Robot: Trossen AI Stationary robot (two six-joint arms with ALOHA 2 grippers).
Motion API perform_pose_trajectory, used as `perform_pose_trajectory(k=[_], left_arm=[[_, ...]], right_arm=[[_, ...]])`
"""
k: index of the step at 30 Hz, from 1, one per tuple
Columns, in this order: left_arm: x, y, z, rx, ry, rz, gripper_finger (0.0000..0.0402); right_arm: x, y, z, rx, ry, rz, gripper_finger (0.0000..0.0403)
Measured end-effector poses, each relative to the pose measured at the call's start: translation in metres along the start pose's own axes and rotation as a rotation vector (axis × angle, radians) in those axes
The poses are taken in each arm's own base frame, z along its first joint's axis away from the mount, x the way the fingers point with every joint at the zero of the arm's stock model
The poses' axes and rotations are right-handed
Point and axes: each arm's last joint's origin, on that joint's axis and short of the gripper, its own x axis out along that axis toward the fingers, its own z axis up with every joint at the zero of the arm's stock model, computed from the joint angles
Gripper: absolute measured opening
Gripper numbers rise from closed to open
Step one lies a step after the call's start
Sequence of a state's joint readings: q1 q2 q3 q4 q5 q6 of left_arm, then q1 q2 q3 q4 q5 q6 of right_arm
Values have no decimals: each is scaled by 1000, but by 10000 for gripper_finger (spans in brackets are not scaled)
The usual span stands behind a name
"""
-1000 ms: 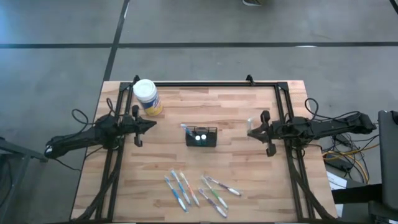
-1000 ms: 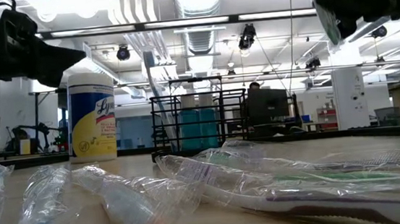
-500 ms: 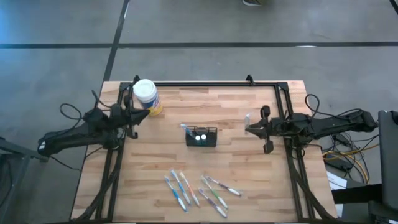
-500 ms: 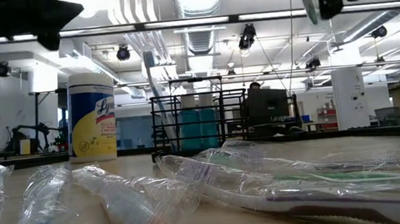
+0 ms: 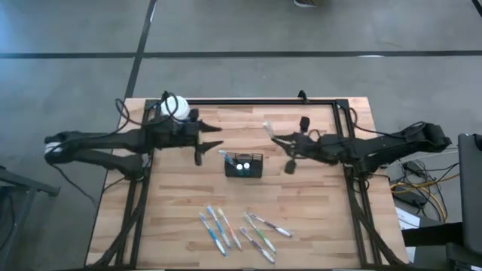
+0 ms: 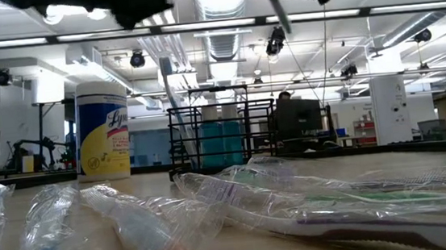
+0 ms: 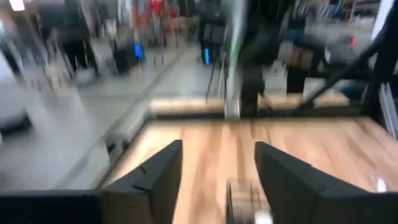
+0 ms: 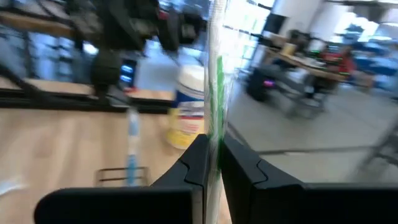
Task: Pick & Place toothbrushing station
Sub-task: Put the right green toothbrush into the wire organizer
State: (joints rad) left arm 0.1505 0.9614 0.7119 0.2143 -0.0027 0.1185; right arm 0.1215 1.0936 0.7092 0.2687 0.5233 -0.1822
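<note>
Both arms inward; canister [image 6: 100, 129] label "Lysol".

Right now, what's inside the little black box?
Inside the black mesh box, the high view shows a blue toothbrush standing at its left end and two white round tops beside it. The low view shows teal shapes through the mesh. The box's bottom stays hidden.
</note>
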Motion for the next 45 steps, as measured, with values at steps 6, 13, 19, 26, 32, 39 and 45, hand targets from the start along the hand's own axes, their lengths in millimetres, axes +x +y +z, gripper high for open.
perform_pose_trajectory(k=[6, 13, 19, 26, 32, 39, 45], left_arm=[[31, 2, 20, 53, -27, 16, 239], [52, 4, 33, 45, -76, 64, 225], [64, 5, 34, -1, -96, 74, 223], [70, 5, 35, -44, -120, 76, 223], [71, 6, 38, -110, -184, 106, 222], [75, 8, 36, -150, -199, 164, 222], [80, 8, 36, -155, -197, 163, 222]], right_arm=[[29, 12, 11, -67, 44, -82, 22], [52, 20, 20, -137, 91, -222, 22], [65, 26, 26, -172, 101, -249, 22], [73, 29, 29, -202, 117, -300, 22], [74, 29, 30, -185, 93, -307, 22], [74, 28, 32, -177, 66, -315, 23], [74, 28, 33, -179, 63, -315, 23]])
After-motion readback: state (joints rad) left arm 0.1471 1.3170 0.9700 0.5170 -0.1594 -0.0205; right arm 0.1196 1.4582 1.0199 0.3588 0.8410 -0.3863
